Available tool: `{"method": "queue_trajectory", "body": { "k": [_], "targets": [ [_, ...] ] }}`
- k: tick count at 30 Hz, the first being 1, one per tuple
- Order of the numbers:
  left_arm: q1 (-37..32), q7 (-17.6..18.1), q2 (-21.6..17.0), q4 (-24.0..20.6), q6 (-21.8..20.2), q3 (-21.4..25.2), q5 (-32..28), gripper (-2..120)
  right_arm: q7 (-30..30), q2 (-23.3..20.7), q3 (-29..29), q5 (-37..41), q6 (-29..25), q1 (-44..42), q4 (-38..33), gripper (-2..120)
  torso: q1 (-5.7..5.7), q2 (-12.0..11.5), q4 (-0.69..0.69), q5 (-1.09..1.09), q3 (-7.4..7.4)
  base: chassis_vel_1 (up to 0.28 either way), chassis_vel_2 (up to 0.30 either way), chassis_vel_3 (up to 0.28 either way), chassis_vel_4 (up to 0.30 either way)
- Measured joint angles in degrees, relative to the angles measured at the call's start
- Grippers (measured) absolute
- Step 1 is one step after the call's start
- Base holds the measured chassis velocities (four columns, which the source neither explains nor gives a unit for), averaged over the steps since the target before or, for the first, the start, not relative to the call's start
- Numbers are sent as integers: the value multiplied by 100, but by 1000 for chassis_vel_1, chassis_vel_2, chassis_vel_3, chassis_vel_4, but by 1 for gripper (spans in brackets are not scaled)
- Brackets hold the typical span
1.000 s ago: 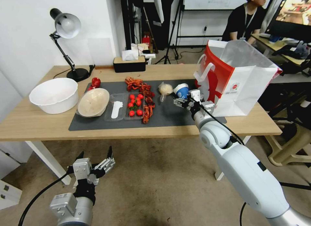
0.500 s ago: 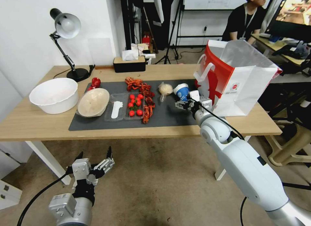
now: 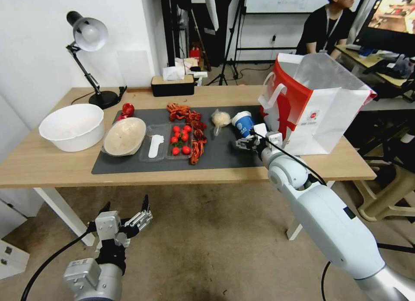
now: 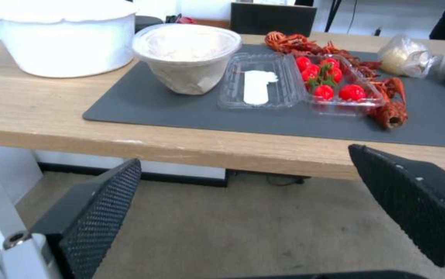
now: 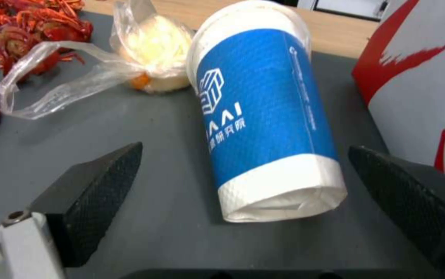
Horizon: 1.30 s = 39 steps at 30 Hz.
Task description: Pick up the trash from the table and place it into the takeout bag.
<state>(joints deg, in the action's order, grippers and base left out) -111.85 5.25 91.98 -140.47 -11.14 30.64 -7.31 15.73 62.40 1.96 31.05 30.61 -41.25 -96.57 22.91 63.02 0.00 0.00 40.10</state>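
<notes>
The right wrist view shows the blue-white paper cup (image 5: 263, 112) lying on its side on the dark grey mat (image 5: 129, 193), white rim toward the knotted plastic bag (image 5: 150, 46), between the right gripper (image 3: 243, 143)'s wide-open, empty fingers. The takeout bag (image 3: 315, 106) stands at the table (image 3: 43, 167)'s right end. The left gripper (image 3: 125, 214) is held open in front of the front edge.
</notes>
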Motion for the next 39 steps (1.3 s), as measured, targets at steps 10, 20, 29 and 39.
{"method": "queue_trajectory", "body": {
  "k": [10,20,29,39],
  "targets": [
    [-42,-11,1,-4,0,-8,21,100,35,53,21,184,3,45,168,100,0,0,0,0,0,0,0,0,0],
    [-28,-14,0,15,0,-8,22,100,29,131,30,188,-93,90,388,100,0,0,0,0,0,0,0,0,0],
    [-13,-14,0,33,1,-10,23,100,10,192,28,190,-249,154,617,100,0,0,0,0,0,0,0,0,0],
    [-22,-12,0,33,1,-36,38,100,-30,205,30,252,-368,177,705,84,0,0,0,0,0,0,0,0,0]
  ]
}}
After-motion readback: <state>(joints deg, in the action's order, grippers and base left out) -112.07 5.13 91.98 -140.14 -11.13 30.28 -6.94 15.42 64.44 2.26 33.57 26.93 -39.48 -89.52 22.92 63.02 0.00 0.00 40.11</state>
